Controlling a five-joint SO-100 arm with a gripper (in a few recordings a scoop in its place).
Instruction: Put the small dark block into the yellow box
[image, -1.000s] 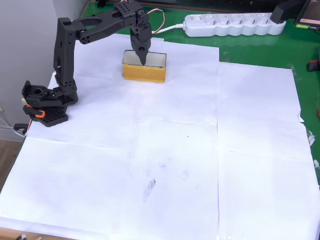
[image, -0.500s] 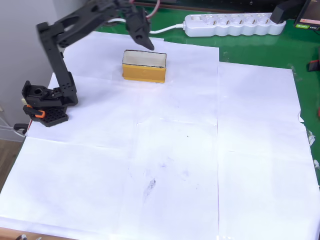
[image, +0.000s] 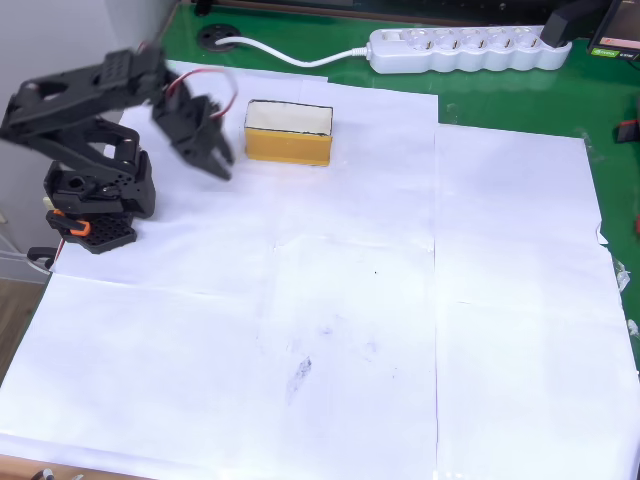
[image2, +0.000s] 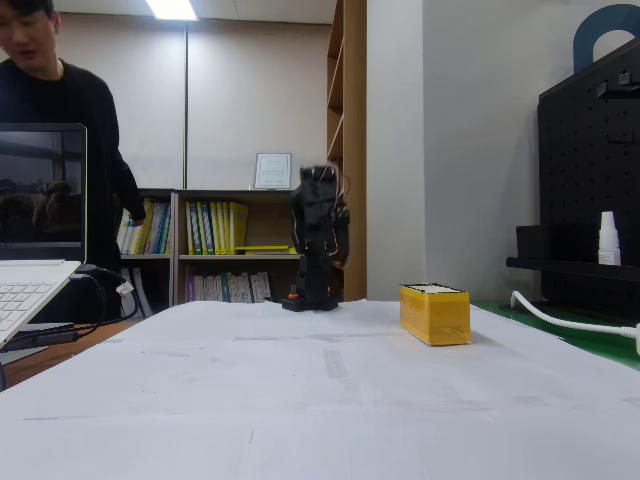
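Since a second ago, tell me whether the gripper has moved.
Yes. In the overhead view the gripper has swung off the yellow box to its left, toward the arm's base.

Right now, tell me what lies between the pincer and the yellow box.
Nothing but bare white paper. In the overhead view, the pincer sits left of the yellow box, apart from it, with only a short strip of paper between them.

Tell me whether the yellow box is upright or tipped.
Upright: the yellow box sits flat on the white paper, opening upward in the overhead view, level in the fixed view.
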